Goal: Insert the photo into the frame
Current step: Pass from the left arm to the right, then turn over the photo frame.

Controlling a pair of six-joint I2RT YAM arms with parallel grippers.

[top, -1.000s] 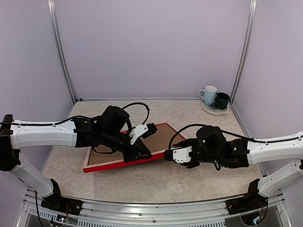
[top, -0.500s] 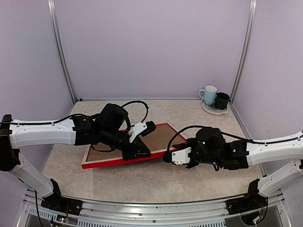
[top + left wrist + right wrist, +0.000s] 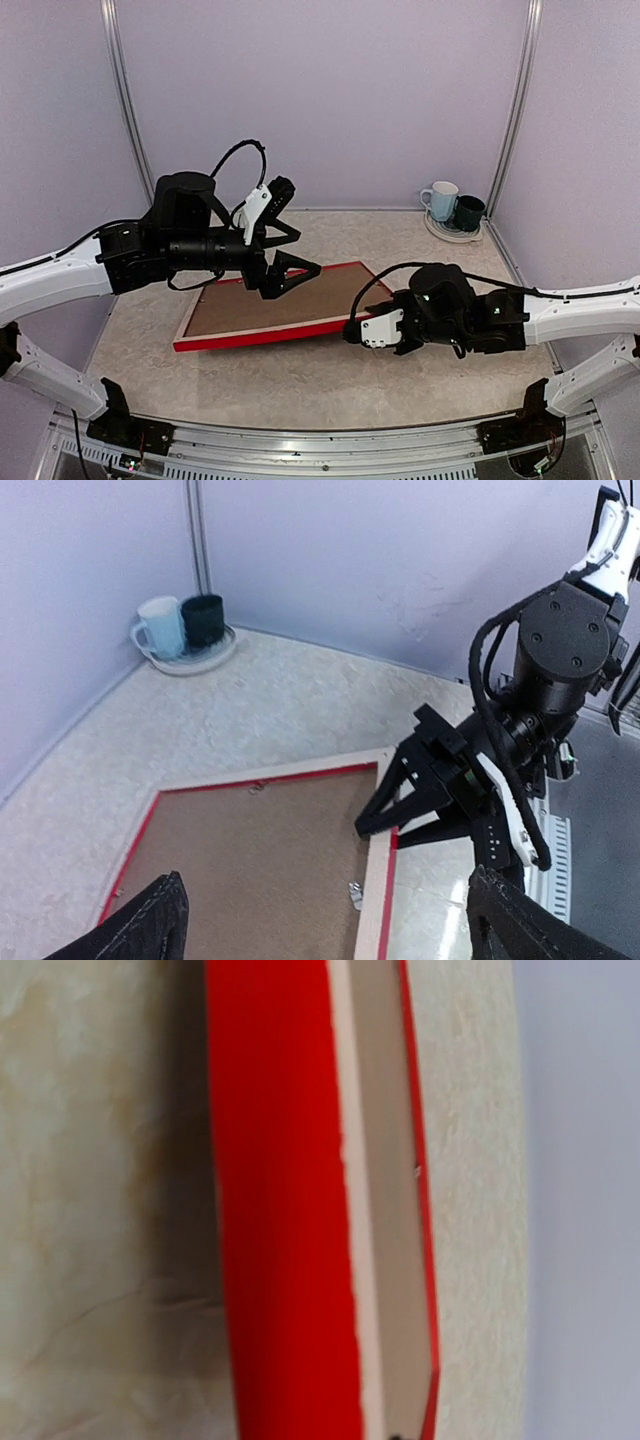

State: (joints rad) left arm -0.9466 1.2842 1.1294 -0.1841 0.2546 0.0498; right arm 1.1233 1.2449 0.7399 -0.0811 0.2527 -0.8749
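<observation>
The frame (image 3: 255,335) is back-up mid-table (image 3: 300,385), its near side held up off the table by the R gripper, w/ the brown backing board (image 3: 265,305) filling it. The photo isn't in view.

R gripper (image 3: 352,330) sits at the frame's right corner. Its fingers look closed onto the rail in the left wrist view, though its own cam is too close to confirm. L gripper (image 3: 305,253) hangs above the frame's near side, spread wide, holding nothing.

Risks:
- Only one corner is pinched, so any further lift or twist by the R arm could pivot the frame. Nothing presses the board down, so it (and any print under it) could slide loose.
- If L comes down w/ fingers this wide, a tip could catch the near rail or dent the board.

Room: there's bare tabletop on the near side and to the left of the frame, less behind it before the back wall. Two mugs (image 3: 440,200) sit in the far right corner, side by side.
</observation>
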